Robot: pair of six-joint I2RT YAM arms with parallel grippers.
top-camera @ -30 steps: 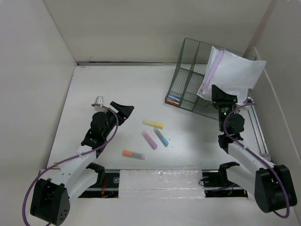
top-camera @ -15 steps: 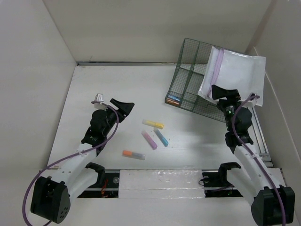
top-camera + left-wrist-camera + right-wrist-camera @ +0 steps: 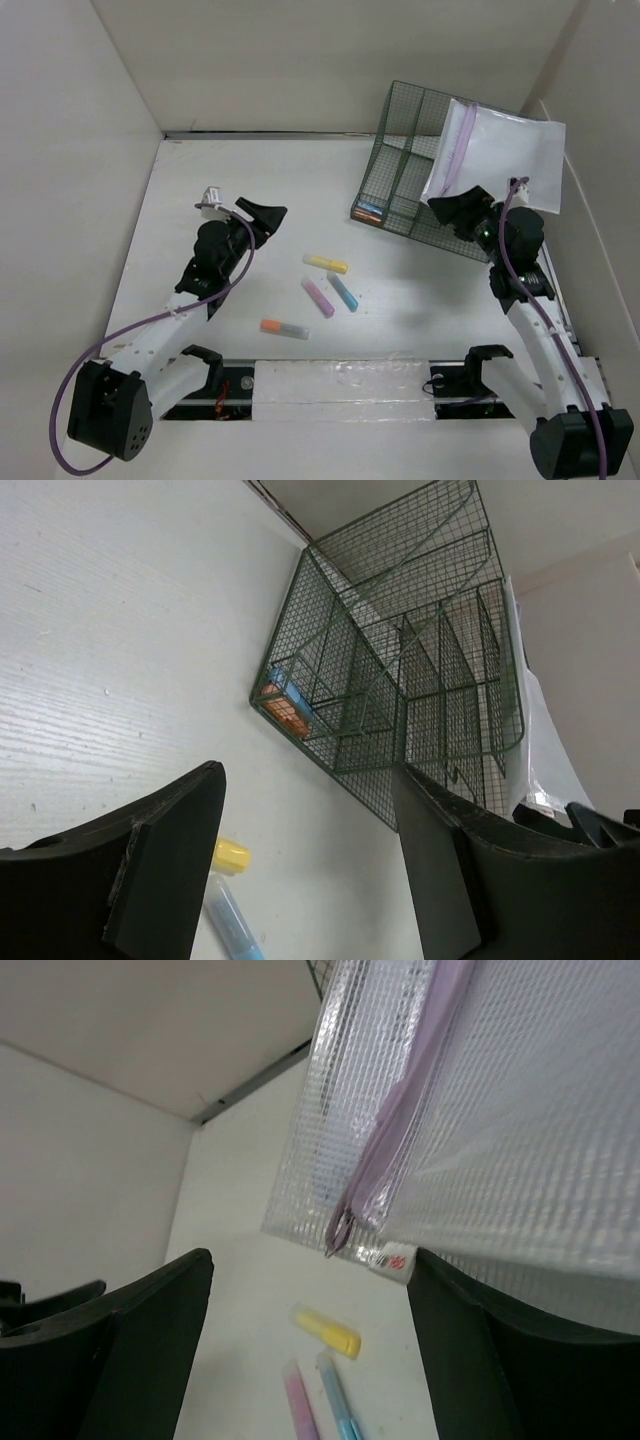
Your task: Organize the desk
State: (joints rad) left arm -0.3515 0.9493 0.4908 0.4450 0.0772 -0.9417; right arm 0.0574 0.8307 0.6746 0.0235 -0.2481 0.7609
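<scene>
The desk (image 3: 240, 160) is a white tabletop walled by white panels. Four highlighters lie in its middle: yellow (image 3: 326, 264), pink (image 3: 318, 297), blue (image 3: 342, 292) and orange (image 3: 284, 328). My left gripper (image 3: 266, 217) is open and empty, left of them and pointing toward the green mesh organizer (image 3: 405, 165). In the left wrist view (image 3: 310, 880) the yellow cap (image 3: 230, 856) and the blue highlighter (image 3: 232, 920) lie between its fingers' lines. My right gripper (image 3: 452, 208) is open and empty below the clear zip pouch (image 3: 500, 155). The right wrist view shows the pouch (image 3: 480, 1110) above the yellow highlighter (image 3: 327, 1330).
The organizer also fills the left wrist view (image 3: 400, 680) and holds small orange and blue items in its front compartment (image 3: 369, 212). The pouch leans on its right side against the right wall. A rail (image 3: 550, 270) runs along the right edge.
My right gripper has swung left, still at the pouch's lower edge. The pouch has shifted a little and now rests on the organizer. My left gripper has moved slightly up.
</scene>
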